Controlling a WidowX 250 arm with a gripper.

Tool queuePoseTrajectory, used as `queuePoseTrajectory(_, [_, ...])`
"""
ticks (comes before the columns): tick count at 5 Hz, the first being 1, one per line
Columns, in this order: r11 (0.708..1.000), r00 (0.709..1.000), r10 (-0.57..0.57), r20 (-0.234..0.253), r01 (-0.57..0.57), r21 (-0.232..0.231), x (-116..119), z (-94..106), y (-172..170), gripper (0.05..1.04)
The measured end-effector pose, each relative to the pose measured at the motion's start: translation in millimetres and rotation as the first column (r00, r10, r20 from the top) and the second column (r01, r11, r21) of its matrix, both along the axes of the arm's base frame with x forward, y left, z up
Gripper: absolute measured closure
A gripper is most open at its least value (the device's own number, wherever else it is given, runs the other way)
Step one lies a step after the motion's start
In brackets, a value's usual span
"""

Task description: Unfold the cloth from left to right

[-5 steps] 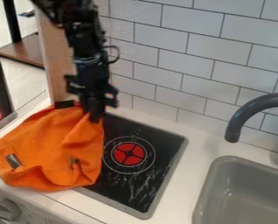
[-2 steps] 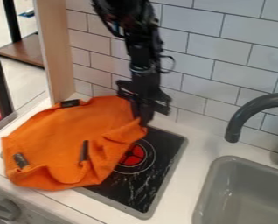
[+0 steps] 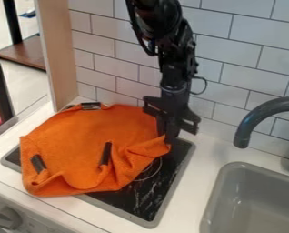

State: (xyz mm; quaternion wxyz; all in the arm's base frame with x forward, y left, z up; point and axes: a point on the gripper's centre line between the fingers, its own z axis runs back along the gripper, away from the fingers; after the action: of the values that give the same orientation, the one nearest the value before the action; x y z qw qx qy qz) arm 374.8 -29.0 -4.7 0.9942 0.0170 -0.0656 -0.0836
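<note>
- The gripper [image 3: 168, 138] hangs down over the hob, clenched on the cloth's edge near its right end; its fingers stand close together, dark against the dark hob, so their tips are hard to make out, and how much cloth lies between them I cannot tell.
- The arm [image 3: 175, 59] rises from it in front of the tiles [image 3: 238, 41], cut off by the top edge.
- The cloth [image 3: 80, 136], orange, lies over the left and middle of the hob, with its far edge on the counter; its right part bunches into folds toward the gripper, and 3 dark patches show on it.
- The hob [image 3: 168, 182] is black with a grey rim, much of it under the cloth, which also hides part of the 1 ring [image 3: 153, 172] in view.
- The counter [image 3: 192, 195] runs between the hob and the grey sink [image 3: 214, 195], which is cut off at the right and bottom.
- The tap [image 3: 249, 124] arches over the sink, cut off at the right.
</note>
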Motion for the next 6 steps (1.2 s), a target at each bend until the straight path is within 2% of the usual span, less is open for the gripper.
queuePoseTrajectory(1, [1.0, 1.0, 0.014, 0.001, -0.014, 0.006, 2.8, -7.2, 1.0, 0.829])
queuePoseTrajectory(3, [1.0, 1.0, 0.0, -0.016, 0.0, -0.002, 2.0, -10.2, -1.3, 0.225])
queuePoseTrajectory(4, [1.0, 1.0, -0.016, -0.027, 0.015, -0.014, -0.6, -11.6, -2.8, 0.055])
queuePoseTrajectory(5, [0.998, 0.999, -0.048, 0.001, 0.048, -0.036, -0.9, 7.6, -6.1, 0.079])
queuePoseTrajectory(6, [0.995, 0.995, -0.096, 0.014, 0.096, -0.039, -4.3, 31.2, -4.6, 0.085])
